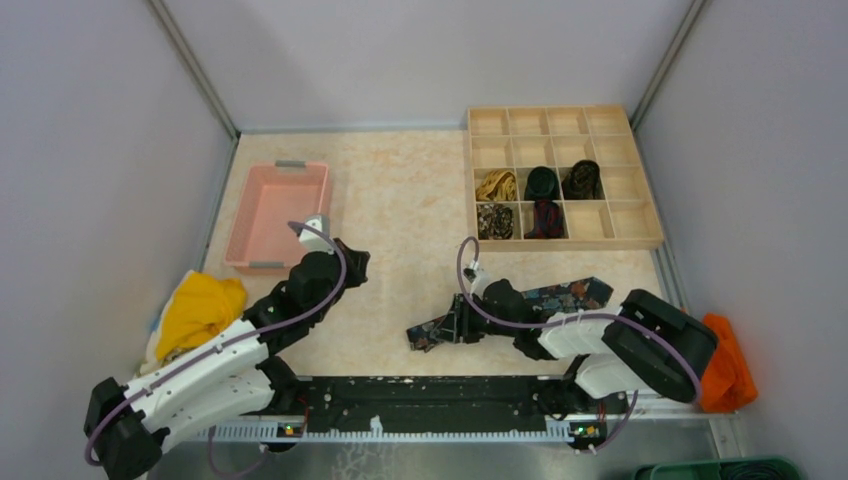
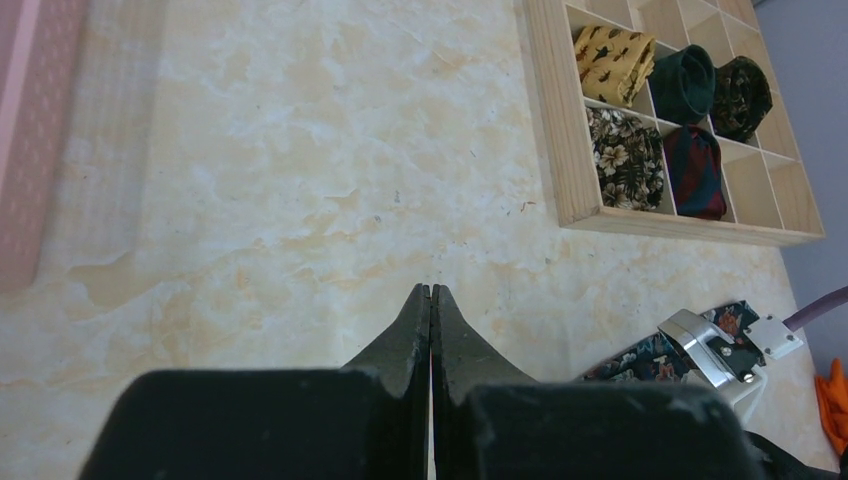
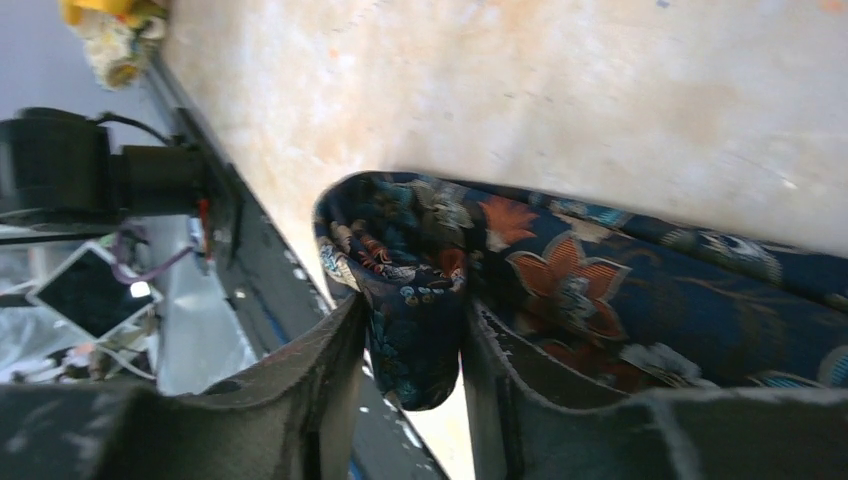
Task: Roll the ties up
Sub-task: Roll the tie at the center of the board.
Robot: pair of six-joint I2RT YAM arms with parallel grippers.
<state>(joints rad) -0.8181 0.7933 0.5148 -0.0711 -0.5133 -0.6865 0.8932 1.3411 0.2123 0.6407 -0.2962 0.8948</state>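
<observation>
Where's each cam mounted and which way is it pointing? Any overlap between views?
Top external: fixed above and behind, looking down on the table; left arm and right arm show.
Left wrist: low over the table, facing the wooden organizer; shut left gripper shows.
Right wrist: close on the dark floral tie near the table's front edge; right gripper pinches its fold.
Shared: that tie appears in all three.

Five rolled ties [image 1: 541,183], one unrolled tie [image 1: 570,296]
</observation>
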